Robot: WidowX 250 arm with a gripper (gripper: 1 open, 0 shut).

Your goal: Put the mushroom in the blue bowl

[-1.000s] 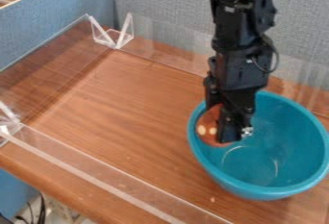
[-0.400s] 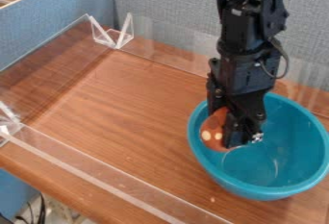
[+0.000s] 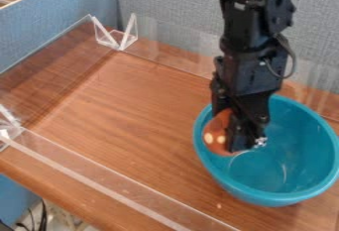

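Note:
The blue bowl (image 3: pixel 298 180) stands at the near right of the wooden table. My gripper (image 3: pixel 236 138) points straight down into the bowl's left half, its black fingers below the rim. The mushroom (image 3: pixel 212 133) shows as a small orange patch at the left side of the fingertips, just inside the bowl's left wall. The jaws are shut on it, and most of the mushroom is hidden by the fingers. I cannot tell whether it touches the bowl's inside.
A clear acrylic wall (image 3: pixel 93 171) runs along the table's front and left edges, with clear brackets (image 3: pixel 117 34) at the back corner. Blue panels (image 3: pixel 172 12) stand behind. Bare wood tabletop (image 3: pixel 119 101) lies left of the bowl.

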